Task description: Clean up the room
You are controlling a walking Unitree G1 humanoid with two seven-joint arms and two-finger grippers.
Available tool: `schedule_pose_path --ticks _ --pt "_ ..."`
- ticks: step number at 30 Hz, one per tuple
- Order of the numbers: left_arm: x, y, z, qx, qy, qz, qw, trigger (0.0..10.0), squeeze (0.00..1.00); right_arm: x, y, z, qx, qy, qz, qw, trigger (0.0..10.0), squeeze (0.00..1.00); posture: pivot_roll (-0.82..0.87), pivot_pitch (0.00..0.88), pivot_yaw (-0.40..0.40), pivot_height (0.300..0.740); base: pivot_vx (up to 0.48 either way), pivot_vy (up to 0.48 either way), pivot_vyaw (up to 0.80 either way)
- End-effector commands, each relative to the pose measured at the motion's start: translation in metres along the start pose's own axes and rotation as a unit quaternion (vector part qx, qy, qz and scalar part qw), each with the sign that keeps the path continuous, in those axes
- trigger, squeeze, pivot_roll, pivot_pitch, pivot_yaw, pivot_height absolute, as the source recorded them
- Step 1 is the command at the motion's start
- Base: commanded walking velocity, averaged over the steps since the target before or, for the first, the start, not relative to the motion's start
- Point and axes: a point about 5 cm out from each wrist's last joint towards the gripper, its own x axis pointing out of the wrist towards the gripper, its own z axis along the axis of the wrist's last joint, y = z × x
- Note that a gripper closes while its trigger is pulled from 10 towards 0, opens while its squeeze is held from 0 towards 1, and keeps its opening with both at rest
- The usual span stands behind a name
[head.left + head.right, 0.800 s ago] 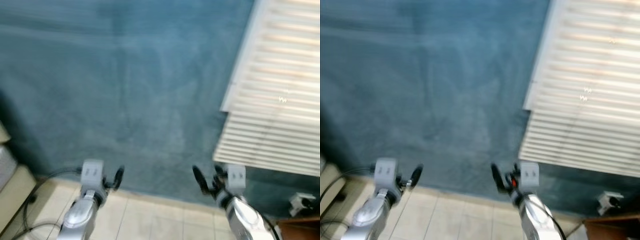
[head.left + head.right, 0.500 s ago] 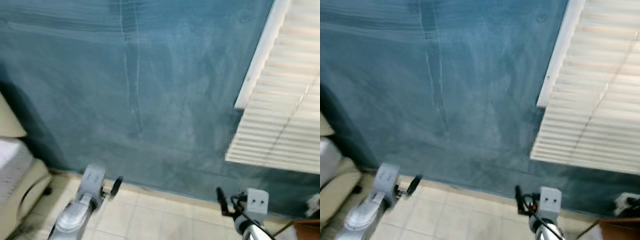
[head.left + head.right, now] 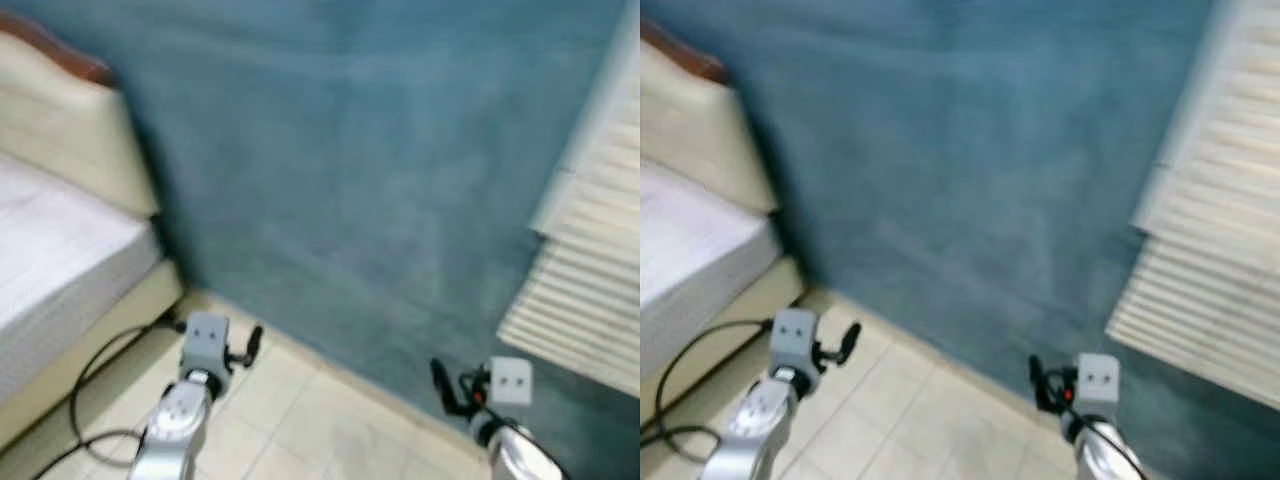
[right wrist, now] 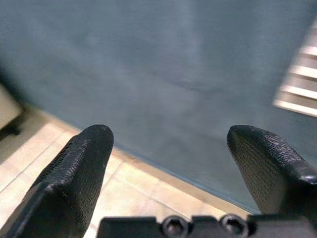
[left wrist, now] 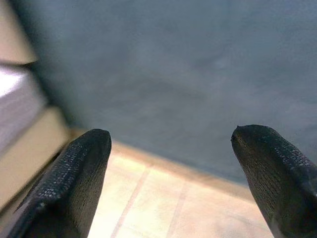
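The head views were blurred. They looked down at a teal-blue wall (image 3: 380,180) meeting a floor of pale tiles (image 3: 300,420).

At the robot's left stood a bed (image 3: 60,250) with a white mattress, a cream padded headboard (image 3: 60,120) edged in dark wood, and a cream base. The headboard stood against the wall. A black cable (image 3: 95,365) lay looped on the tiles just beside the bed base.

At the robot's right, a white slatted blind (image 3: 590,290) hung against the wall, its frame running up the right edge of the view.

The left gripper (image 3: 253,343) was held low before the robot, over the tiles near the foot of the wall and near the bed base. In the left wrist view its fingers (image 5: 74,178) stood wide apart with nothing between them, pointing at the wall and floor joint.

The right gripper (image 3: 440,385) was held low on the other side, close to the wall base and below the blind. In the right wrist view its fingers (image 4: 74,173) were likewise spread wide and carried nothing.

No loose item for tidying could be made out on the floor or bed; the blur limited what could be told.
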Motion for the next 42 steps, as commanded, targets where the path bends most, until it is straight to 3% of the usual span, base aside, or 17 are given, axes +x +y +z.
schedule_pose_path --ticks 1,6,8,18,29,31,33,35,36,42 --pt "-0.001 0.007 0.002 0.012 0.0 0.017 1.0 10.0 0.0 0.006 0.007 0.004 0.0 -0.005 0.018 1.0 10.0 0.0 -0.02 0.0 -0.029 0.74 0.0 0.0 0.68" --pt "-0.001 0.002 0.006 0.019 -0.017 0.021 0.999 10.0 0.0 0.011 0.011 0.003 -0.003 -0.001 0.042 0.999 10.0 0.0 -0.01 0.0 -0.04 0.74 0.0 0.0 0.68" --pt "-0.002 0.001 0.008 -0.001 -0.029 0.023 0.999 10.0 0.0 0.01 0.014 0.001 -0.001 -0.002 0.053 0.999 10.0 0.0 -0.01 0.0 -0.039 0.74 0.0 0.122 0.66" --pt "-0.005 0.009 0.005 -0.005 -0.032 0.058 0.998 10.0 0.0 0.017 0.013 0.004 0.006 -0.009 0.068 0.998 10.0 0.0 0.02 0.0 -0.048 0.74 0.0 0.468 0.66" --pt "-0.009 0.017 0.002 -0.006 -0.033 0.092 0.995 10.0 0.0 0.03 0.035 0.008 0.008 -0.011 0.132 0.991 10.0 0.0 0.09 0.0 -0.085 0.74 0.119 0.429 0.62" --pt "-0.009 0.016 0.0 0.011 -0.025 0.099 0.995 10.0 0.0 0.029 0.037 0.007 0.006 -0.01 0.143 0.99 10.0 0.0 0.09 0.0 -0.087 0.74 0.0 0.0 0.57" --pt "-0.009 0.016 0.004 0.017 -0.037 0.094 0.995 10.0 0.0 0.027 0.027 0.004 0.0 -0.017 0.11 0.994 10.0 0.0 0.09 0.0 -0.09 0.74 0.0 0.0 0.55" --pt "-0.009 0.017 0.005 0.01 -0.041 0.083 0.996 10.0 0.0 0.024 0.011 0.002 -0.015 -0.019 0.044 0.999 10.0 0.0 0.09 0.0 -0.093 0.74 0.418 0.0 0.55" --pt "-0.008 0.02 0.005 0.017 -0.035 0.087 0.995 10.0 0.0 0.018 0.0 -0.002 -0.043 -0.014 -0.002 0.999 10.0 0.0 0.09 0.0 -0.092 0.74 0.465 0.0 0.0" --pt "-0.005 0.024 0.0 0.01 -0.015 0.083 0.996 10.0 0.0 0.014 0.004 -0.006 -0.048 -0.016 0.002 0.999 10.0 0.0 0.08 0.0 -0.076 0.74 0.463 0.0 0.0"
